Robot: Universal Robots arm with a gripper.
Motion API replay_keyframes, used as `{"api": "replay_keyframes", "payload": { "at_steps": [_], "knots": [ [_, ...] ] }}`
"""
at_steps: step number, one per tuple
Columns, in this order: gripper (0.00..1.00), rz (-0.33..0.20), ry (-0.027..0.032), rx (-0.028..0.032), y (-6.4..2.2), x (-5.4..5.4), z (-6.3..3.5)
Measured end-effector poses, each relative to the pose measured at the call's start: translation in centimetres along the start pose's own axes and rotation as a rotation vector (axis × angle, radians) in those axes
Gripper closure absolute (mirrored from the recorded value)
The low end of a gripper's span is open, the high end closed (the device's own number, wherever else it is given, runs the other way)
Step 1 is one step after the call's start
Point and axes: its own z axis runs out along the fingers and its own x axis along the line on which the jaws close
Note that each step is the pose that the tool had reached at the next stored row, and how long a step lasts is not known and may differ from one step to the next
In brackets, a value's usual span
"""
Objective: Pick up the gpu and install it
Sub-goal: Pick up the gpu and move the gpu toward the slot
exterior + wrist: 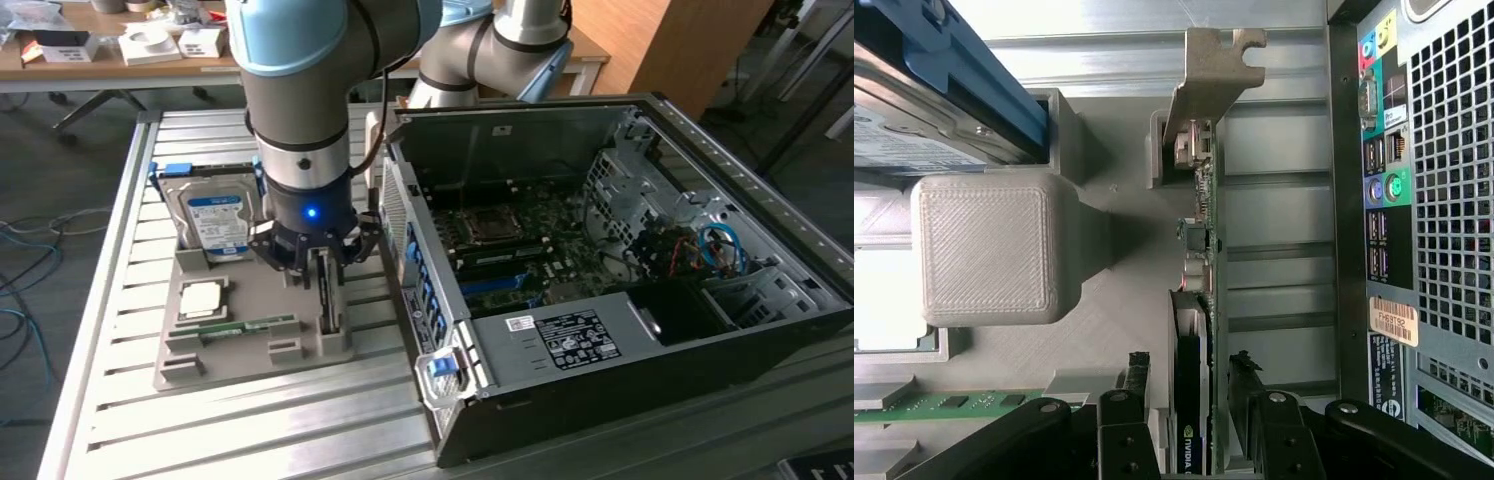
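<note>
"At the exterior view's left, on the grey tray (187, 372), what is the arm (300, 110) after?" asks one.

"The gpu (328, 300); it stands on its thin edge in a slot of the tray, just beside the open computer case (601, 340); the hard drive (214, 215) with the blue label and the little green memory stick (247, 327) lie further to the exterior view's left, and they are not it; the tray itself rests on the ribbed metal tabletop (267, 430)."

"Do the jaws have it?"

"I think not yet; in the wrist view the jaws are spread, one on each side of the gpu, with a thin gap on both sides; nothing is pinched."

"How would you grab it well?"

"I would set the jaws square to the two flat faces, so both sides touch at once; a crooked squeeze could tip it in its slot; I would hold the board part, well away from the silver end bracket (1209, 70) at the far end; one face looks thicker, so the squeeze should be soft and slow; any pull, I guess, should go straight out of the slot, because its walls hug the gpu and the case is close."
</note>
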Motion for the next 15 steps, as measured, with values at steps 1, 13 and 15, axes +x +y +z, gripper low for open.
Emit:
{"api": "replay_keyframes", "payload": {
  "at_steps": [1,13,15],
  "knots": [
    [0.55,0.0,0.0,0.0,0.0,0.0,0.0],
    [0.55,0.0,0.0,0.0,0.31,0.02,0.02],
    [0.55,0.0,0.0,0.0,0.31,0.02,0.01]
  ]
}}
